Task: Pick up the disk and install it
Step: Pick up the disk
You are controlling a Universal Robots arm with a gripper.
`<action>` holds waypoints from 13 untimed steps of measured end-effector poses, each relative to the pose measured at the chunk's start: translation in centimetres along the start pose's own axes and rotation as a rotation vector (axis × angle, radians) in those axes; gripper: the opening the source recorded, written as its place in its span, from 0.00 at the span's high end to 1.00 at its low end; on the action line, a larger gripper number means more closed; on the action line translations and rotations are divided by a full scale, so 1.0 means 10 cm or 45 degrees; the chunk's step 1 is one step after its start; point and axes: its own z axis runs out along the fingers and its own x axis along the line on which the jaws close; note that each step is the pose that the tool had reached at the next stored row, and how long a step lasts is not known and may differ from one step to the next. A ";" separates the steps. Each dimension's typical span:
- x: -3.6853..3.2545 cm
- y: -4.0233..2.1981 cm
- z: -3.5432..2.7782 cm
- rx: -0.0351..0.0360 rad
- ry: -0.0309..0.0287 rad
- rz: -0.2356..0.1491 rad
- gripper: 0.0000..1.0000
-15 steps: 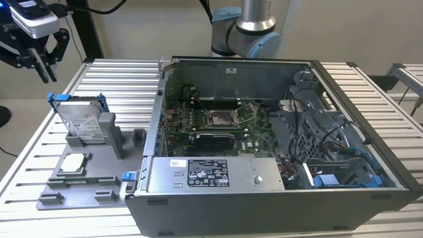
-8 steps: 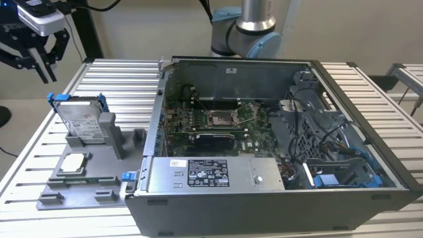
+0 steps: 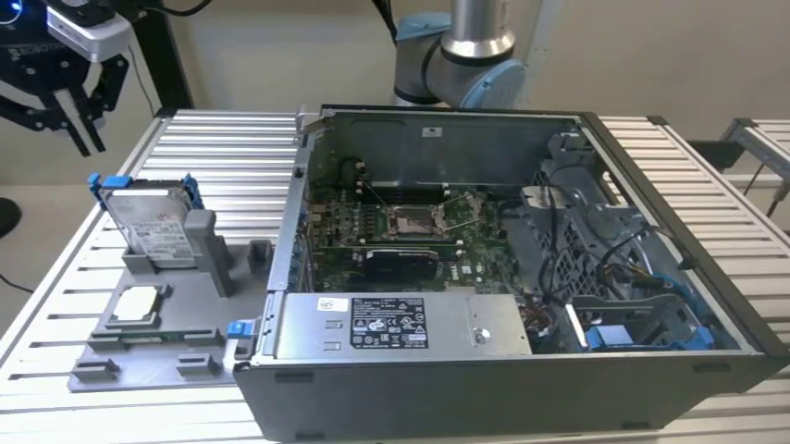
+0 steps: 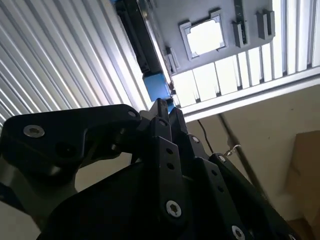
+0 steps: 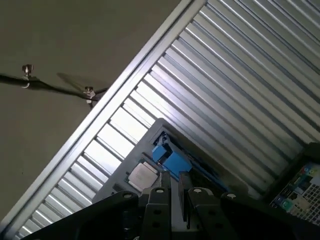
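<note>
So, one disk on the bench: a rectangular silver metal hard drive (image 3: pixel 154 222) with a white label on its face and a blue plastic bracket round it. We counted two blue bracket ends poking up at its top corners. It stood upright on its edge in a slot of a single grey plastic fixture (image 3: pixel 148 356), not touched by anything but that slot. In the first wrist view we could only pick out the blue bracket end of the drive (image 5: pixel 170 157).

On the same fixture, just beside the drive, lay one small square silver chip (image 3: pixel 139 305), flat in its own recess.

The fixture sat on a ribbed aluminium table (image 3: pixel 210 148). On the exterior view's right of it was one open grey computer case (image 3: pixel 494 388), lid off, with one long grey metal box with a black-and-white label (image 3: pixel 395 324) inside along its near wall.

The one black gripper (image 3: pixel 84 139) hung in the air above the drive, towards the exterior view's left and well apart from it. Its two fingers (image 5: pixel 160 200) were drawn close together with only a thin slit between them, pinching nothing. The grey and blue robot arm (image 3: pixel 475 37) rose behind the case.
</note>
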 end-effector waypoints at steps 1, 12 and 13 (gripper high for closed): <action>0.000 0.000 0.000 0.0000 0.0011 -0.024 1.00; 0.000 0.000 0.002 0.0018 0.0105 -0.278 1.00; 0.000 0.000 0.004 0.0026 0.0106 -0.301 1.00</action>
